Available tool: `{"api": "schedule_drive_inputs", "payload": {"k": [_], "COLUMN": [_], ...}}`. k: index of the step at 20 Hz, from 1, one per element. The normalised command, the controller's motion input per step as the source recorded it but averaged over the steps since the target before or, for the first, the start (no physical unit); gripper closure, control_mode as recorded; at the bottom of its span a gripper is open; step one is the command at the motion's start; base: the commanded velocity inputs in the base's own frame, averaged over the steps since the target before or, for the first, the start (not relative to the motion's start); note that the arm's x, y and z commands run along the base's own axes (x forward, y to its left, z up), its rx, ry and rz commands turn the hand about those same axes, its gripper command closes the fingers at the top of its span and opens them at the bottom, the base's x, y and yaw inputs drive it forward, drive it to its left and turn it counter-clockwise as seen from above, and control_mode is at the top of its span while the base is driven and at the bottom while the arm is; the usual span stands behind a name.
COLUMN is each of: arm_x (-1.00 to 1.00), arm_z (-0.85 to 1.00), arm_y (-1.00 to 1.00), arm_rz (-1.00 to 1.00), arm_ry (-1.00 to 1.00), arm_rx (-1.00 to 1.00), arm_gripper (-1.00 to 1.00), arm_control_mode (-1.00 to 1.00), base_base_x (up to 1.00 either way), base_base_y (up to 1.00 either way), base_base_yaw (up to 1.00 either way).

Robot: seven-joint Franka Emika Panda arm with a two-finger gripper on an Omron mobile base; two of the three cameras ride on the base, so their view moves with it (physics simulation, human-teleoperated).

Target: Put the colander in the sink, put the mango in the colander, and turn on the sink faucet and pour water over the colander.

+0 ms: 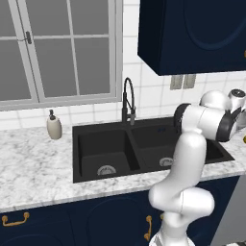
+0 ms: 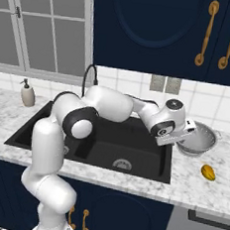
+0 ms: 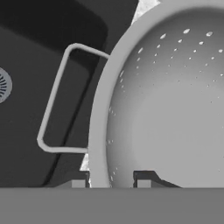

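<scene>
In the hand view, the claw [image 3: 111, 183] sits at the bottom centre of the frame, its jaws open astride the rim of the colander [image 3: 175, 113]: one fingertip [image 3: 78, 181] stands outside the rim, the other inside the bowl. The colander occupies the right half of that frame. Its wire side handle [image 3: 54, 98] projects to the left, over the dark basin of the sink [image 3: 30, 48], where part of a round drain [image 3: 3, 85] lies at the left edge.

In the right base view, the arm reaches across the sink [image 2: 134, 144] from lower left to centre right, and the hand meets the colander [image 2: 199, 139] at its left rim. The colander rests on the bench [image 2: 199, 187], just beside the right edge of the sink. The mango [image 2: 208, 172] lies on the bench at lower right, near the colander but apart from it.

Farther back, the faucet [image 2: 89, 79] rises behind the sink at centre left. A soap bottle [image 2: 27, 93] stands on the bench at the far left, below the window [image 2: 41, 25].
</scene>
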Motion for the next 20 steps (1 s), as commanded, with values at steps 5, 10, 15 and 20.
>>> {"api": "schedule_drive_inputs", "payload": {"k": [5,10,15,20], "arm_x": [-0.37,-0.48,-0.46,-0.46], "arm_z": [0.27,0.00,0.01,0.02], "arm_y": [0.45,0.55,0.52,0.50], "arm_rz": [0.06,0.07,0.09,0.13], "arm_ry": [0.15,0.10,0.02,0.00], "arm_rx": [0.00,0.00,0.00,0.00], "arm_gripper": [1.00,1.00,1.00,1.00], "arm_control_mode": [-1.00,-1.00,-1.00,-1.00], "base_base_x": [0.00,0.00,0.00,0.00], "base_base_y": [0.00,0.00,0.00,0.00], "base_base_yaw": [0.00,0.00,0.00,0.00]}}
